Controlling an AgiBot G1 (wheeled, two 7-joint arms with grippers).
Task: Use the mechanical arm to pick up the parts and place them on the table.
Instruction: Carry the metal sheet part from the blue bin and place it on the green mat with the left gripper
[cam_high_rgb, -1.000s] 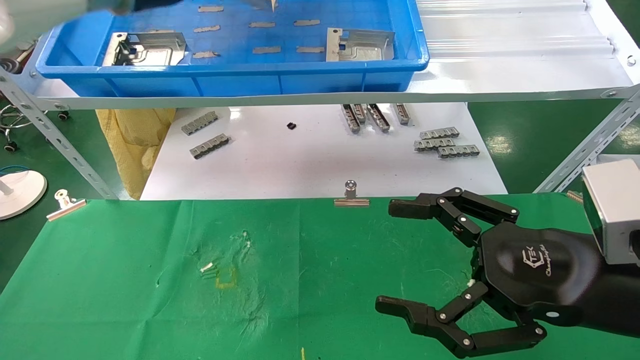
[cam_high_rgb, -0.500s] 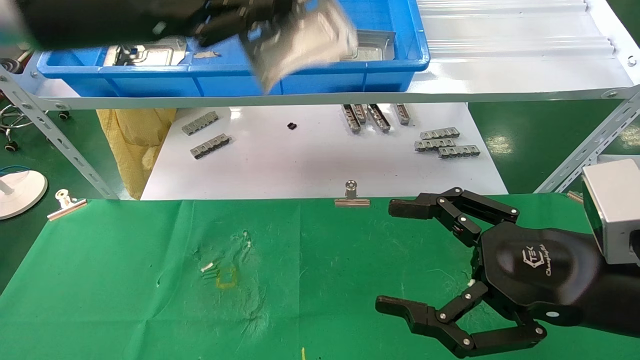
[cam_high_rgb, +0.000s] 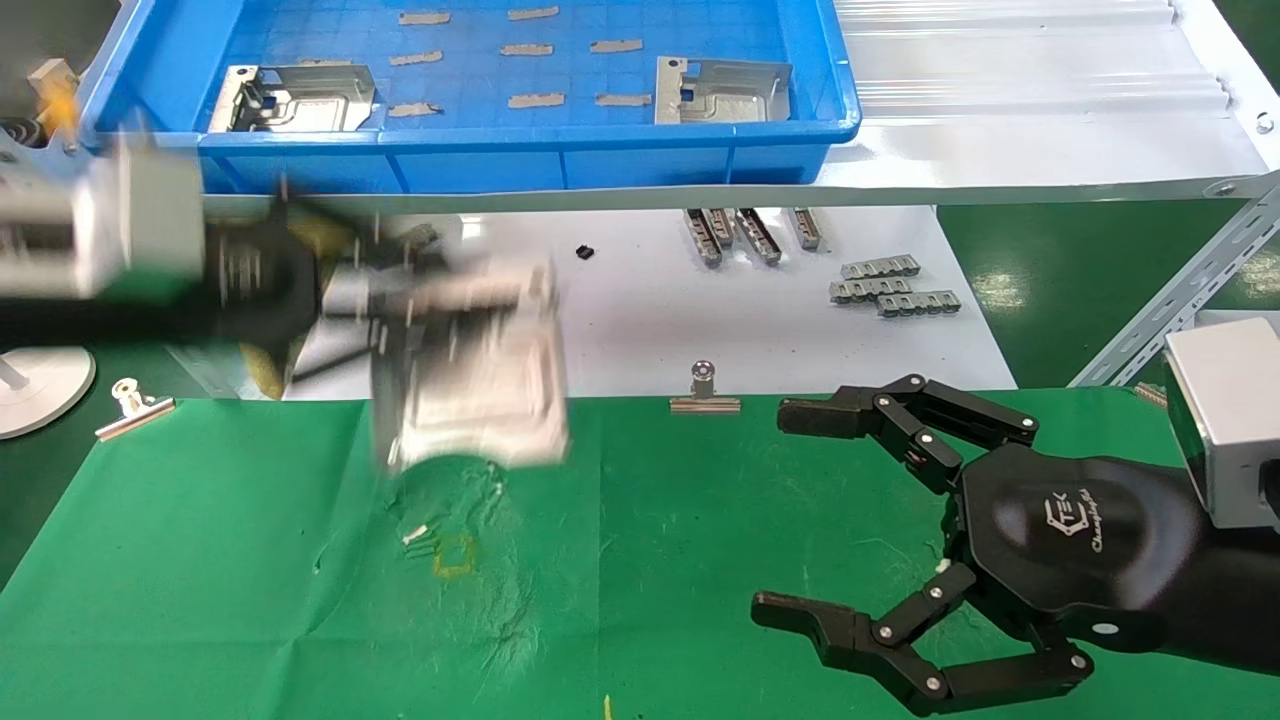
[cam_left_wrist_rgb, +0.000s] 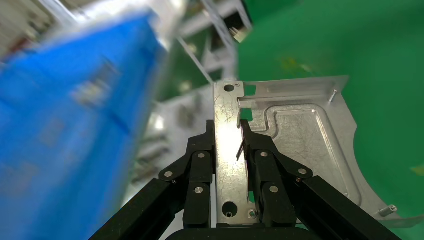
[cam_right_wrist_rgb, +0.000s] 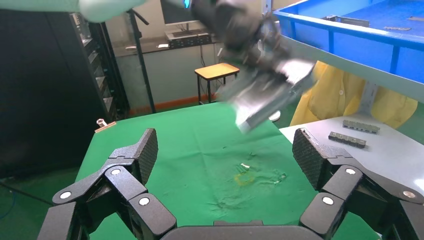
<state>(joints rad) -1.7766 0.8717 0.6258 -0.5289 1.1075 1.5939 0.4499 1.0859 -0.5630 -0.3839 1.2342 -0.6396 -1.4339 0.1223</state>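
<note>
My left hand (cam_left_wrist_rgb: 227, 150) pinches the plate (cam_left_wrist_rgb: 290, 145) by its edge above the table (cam_high_rgb: 700, 560); fast swing could slip it. Right hand (cam_high_rgb: 880, 540) spread open, idle.

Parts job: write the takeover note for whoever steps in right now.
Left gripper: fingers shut on one part, carried in the air over the far edge of the green table.
Right gripper: fingers open, holding nothing, over the table's right side.
Two parts remain in the blue tray: left one, right one.
Done: one part lifted out.
Left: set it on the table, then fetch the other two.
</note>
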